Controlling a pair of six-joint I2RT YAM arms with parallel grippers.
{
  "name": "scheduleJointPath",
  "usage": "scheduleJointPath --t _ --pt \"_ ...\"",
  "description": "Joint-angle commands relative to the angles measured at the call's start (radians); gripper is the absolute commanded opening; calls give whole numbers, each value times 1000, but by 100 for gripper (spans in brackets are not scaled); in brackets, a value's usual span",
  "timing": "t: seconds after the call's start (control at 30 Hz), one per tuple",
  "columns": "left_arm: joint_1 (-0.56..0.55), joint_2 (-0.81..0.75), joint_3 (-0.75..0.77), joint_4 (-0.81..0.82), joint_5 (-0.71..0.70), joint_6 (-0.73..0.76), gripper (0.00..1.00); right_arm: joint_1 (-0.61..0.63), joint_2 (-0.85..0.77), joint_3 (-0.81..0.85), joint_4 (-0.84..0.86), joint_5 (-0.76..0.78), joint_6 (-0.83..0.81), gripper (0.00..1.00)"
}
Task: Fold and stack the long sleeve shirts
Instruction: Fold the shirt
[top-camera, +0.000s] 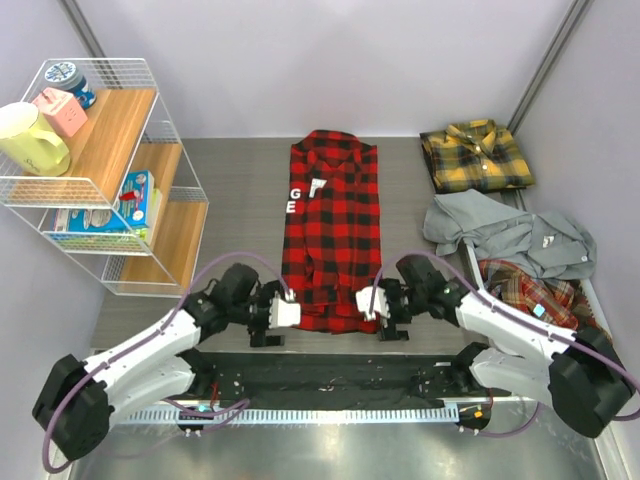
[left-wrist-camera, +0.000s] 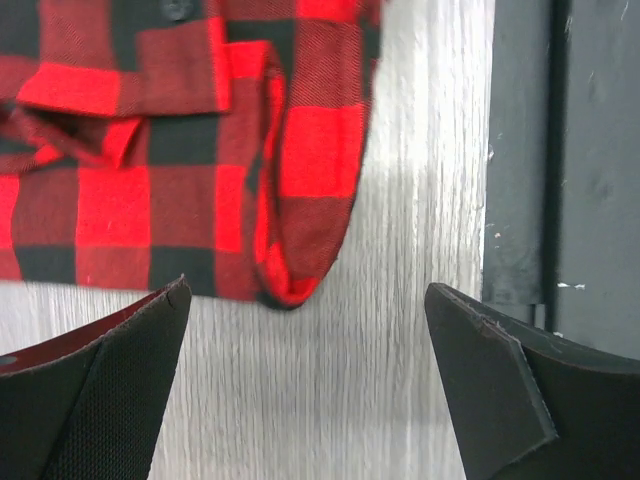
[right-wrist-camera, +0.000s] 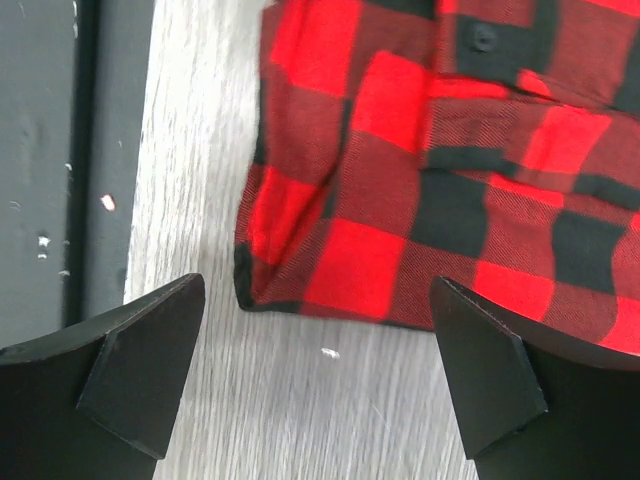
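A white wire rack with wooden shelves stands at the left of the grey wood-grain bench. Its top shelf carries a pale yellow jug, a pink box just behind it and a round blue tin at the back. Lower down, a blue-green carton stands beside a flat packet. A black mat runs along the bench's near edge.

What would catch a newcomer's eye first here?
The red-and-black checked flannel shirt lies folded narrow in the middle, with the open left pincer and open right pincer poised at its near hem corners. A folded yellow-and-black plaid shirt sits far right, beyond a rumpled grey shirt.
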Motion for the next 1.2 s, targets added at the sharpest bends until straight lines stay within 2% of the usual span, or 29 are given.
scheduleJointPath --t 0.0,0.17,0.27,0.47,0.53,0.63,0.67,0.77,0.83,0.87,0.93,0.97,1.0,1.03,1.07,1.17 --pt "-112 -34 -95 254 -159 102 100 78 -32 -115 272 112 -82 100" --pt "-192 81 -161 400 -257 110 100 132 16 -181 398 198 -101 100" --pt "-195 167 -158 495 -302 119 99 155 85 -200 500 264 -115 100" --pt "-195 317 -159 680 -354 199 98 157 209 -197 599 336 -147 99" --pt "-198 356 -133 676 -371 194 95 158 224 -209 655 339 -173 97" --pt "-198 388 -144 718 -368 252 85 158 235 -224 690 341 -193 88" --pt "-198 395 -139 715 -368 261 73 158 238 -224 696 341 -191 82" --pt "-198 408 -124 701 -360 277 53 158 232 -218 704 341 -178 65" --pt "-198 405 -97 677 -354 266 44 158 232 -211 712 341 -168 55" --pt "-197 403 -80 655 -344 257 35 157 241 -195 712 342 -155 52" --pt "-198 397 -49 589 -324 222 26 158 244 -172 707 367 -135 42" --pt "-198 380 -29 568 -316 213 17 158 241 -150 695 373 -119 38" --pt "-198 366 -21 546 -298 202 13 158 226 -136 669 375 -115 34" --pt "-198 351 -15 505 -285 185 10 158 209 -123 614 373 -106 23" --pt "-200 307 -1 465 -273 182 2 158 191 -108 586 361 -96 18" --pt "-203 226 19 298 -209 159 0 176 85 -96 461 347 -64 5"
